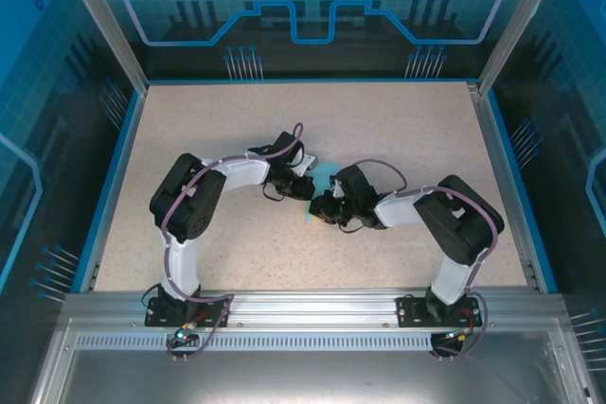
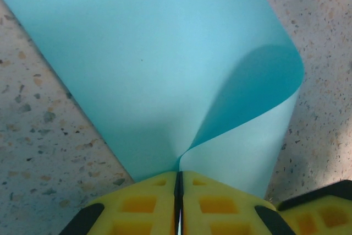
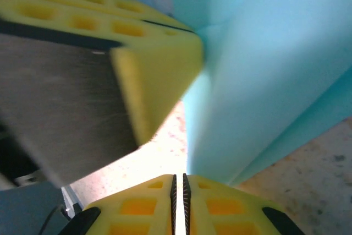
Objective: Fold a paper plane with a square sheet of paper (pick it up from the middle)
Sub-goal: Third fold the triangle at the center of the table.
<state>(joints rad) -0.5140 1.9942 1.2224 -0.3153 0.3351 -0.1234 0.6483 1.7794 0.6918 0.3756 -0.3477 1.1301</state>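
With my left gripper point(image 2: 178, 176) pinching the curled sheet of paper point(image 2: 137, 53) at mid-table point(image 1: 189, 120) and my right gripper empty beside it, I judge I'm mid-fold, and next I must align the edges and press a crease.

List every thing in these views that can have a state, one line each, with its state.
square sheet of paper, bent over in a loose curl, pinched at its edge
left fingers, shut on the square sheet of paper
right fingers, slightly open, empty
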